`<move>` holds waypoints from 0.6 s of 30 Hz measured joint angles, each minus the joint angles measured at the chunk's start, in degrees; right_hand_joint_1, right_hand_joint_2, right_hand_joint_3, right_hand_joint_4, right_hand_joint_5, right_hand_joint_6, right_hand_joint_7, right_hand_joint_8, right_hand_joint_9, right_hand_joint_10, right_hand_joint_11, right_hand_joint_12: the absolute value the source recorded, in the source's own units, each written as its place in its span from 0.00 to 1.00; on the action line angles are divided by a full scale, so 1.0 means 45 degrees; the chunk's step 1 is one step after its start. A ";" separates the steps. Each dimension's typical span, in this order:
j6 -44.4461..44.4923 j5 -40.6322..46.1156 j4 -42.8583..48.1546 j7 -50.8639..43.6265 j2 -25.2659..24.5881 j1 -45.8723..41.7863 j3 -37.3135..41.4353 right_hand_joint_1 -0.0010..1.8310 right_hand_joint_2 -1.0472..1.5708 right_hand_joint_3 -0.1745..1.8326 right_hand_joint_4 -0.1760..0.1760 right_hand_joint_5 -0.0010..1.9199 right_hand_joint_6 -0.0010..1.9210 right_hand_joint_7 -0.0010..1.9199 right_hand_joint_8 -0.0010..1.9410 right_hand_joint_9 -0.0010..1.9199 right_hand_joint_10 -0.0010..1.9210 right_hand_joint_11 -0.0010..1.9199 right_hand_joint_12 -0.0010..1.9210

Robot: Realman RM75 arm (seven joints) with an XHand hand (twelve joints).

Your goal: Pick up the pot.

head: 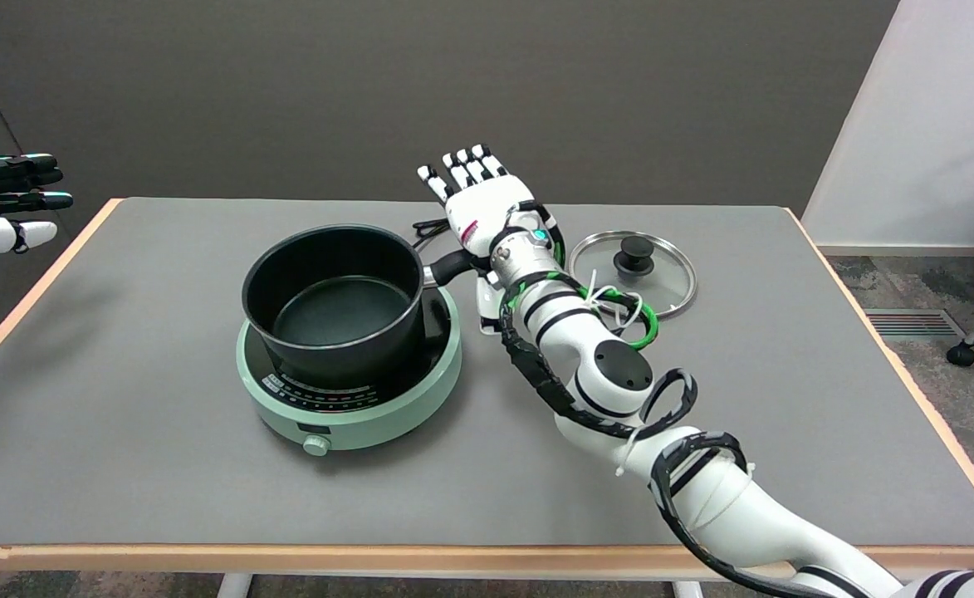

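Here, the right arm point(611, 374) reaches in from the lower right, running up and left across the table point(121, 465). Its hand point(480, 203) sits above the far end of the pot's handle point(452, 267), back of the hand toward the camera, fingers point(463, 173) extended and apart, pointing up and away. Holding nothing visible; the wrist hides the handle's tip, so whether palm or thumb touches it cannot be told.

Pot point(333, 295): black, upright, open mouth up, nothing visible inside. It stands on a green cooker point(354, 407), left of table centre. Handle sticks out to the right and slightly away; that is the pot's long axis.

Pot body lies left of and nearer than the hand. Glass lid point(661, 286) lies flat on the table right of the wrist, knob up.
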 measured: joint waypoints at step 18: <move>-0.0042 -0.0007 0.0023 0.0569 0.0210 0.0032 0.0075 0.63 0.17 0.53 1.00 0.00 0.00 0.00 0.00 0.00 0.00 0.00 0.00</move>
